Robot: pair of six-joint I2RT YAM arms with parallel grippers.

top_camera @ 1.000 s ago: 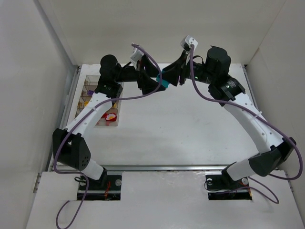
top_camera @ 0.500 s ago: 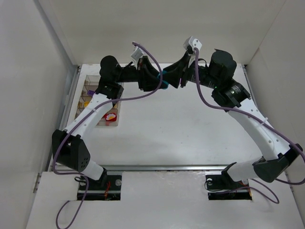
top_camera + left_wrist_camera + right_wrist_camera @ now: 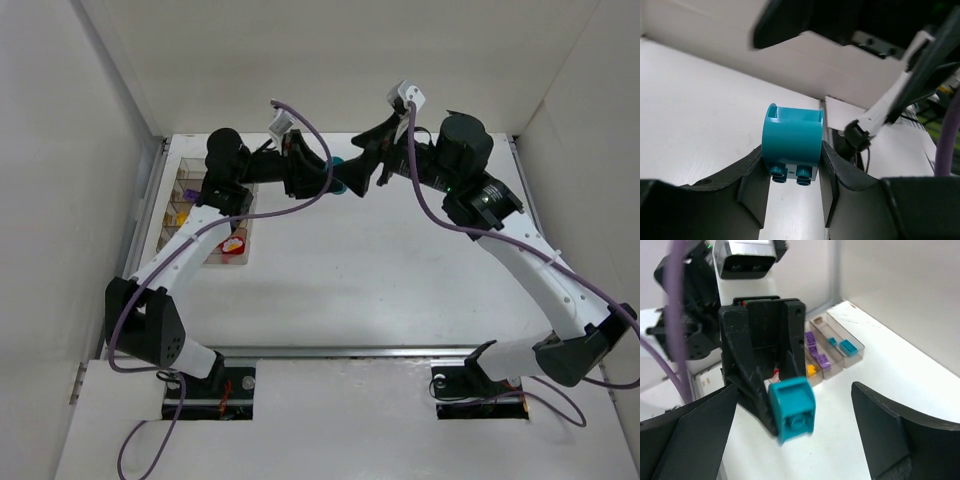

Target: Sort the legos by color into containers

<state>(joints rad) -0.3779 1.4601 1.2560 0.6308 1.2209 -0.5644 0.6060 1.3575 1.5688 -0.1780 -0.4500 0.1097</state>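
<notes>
A teal lego [image 3: 792,145], a curved-top brick with studs, hangs above the table between the fingers of my left gripper [image 3: 792,159], which is shut on it. In the top view this lego [image 3: 341,187] is at the back centre, where the left gripper [image 3: 333,180] and right gripper [image 3: 362,168] meet. My right gripper [image 3: 794,390] stands wide open around the same lego [image 3: 792,410] without touching it. The clear container [image 3: 856,351] lies behind, with purple legos [image 3: 815,347], teal legos [image 3: 846,345] and a yellow one [image 3: 811,370] in its long compartments.
The container [image 3: 190,172] sits at the table's back left by the left wall. A red and yellow piece [image 3: 232,243] lies at its near end. White walls enclose the back and both sides. Purple cables loop off both wrists.
My right gripper has opened and let go of the teal lego. The left gripper shut on it and now holds it alone. Both wrists shifted slightly.
</notes>
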